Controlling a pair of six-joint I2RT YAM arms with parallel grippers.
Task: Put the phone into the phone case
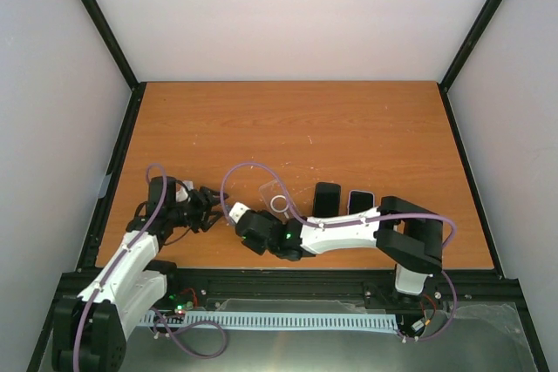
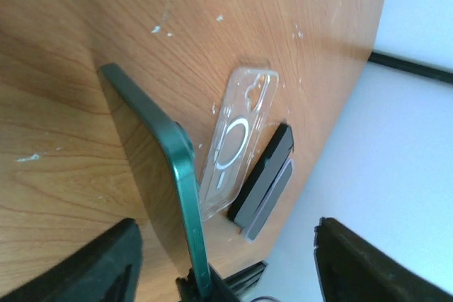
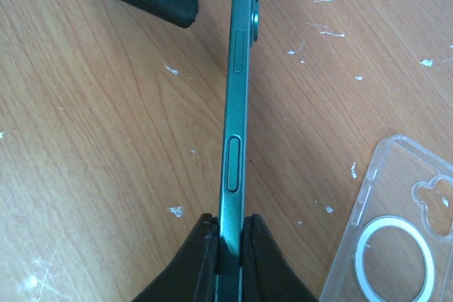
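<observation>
My right gripper [image 3: 230, 245] pinches the green phone [image 3: 237, 104] by its thin edges and holds it on its side over the surface [image 1: 305, 128], I judge so it can tip into the clear phone case [image 3: 396, 245] lying flat just beside it. My left gripper [image 1: 207, 208] stands spread, not touching the phone.

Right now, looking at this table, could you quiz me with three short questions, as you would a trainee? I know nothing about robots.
1. Which jaws clamp the green phone? A) the left jaws B) the right jaws C) neither
2. True or false: the phone already sits inside the clear case.
3. How many dark slabs lie beside the case?

Key
1. B: the right jaws pinch the phone's edge, and the left jaws stand open.
2. False: the case lies empty beside it.
3. Two.
</observation>
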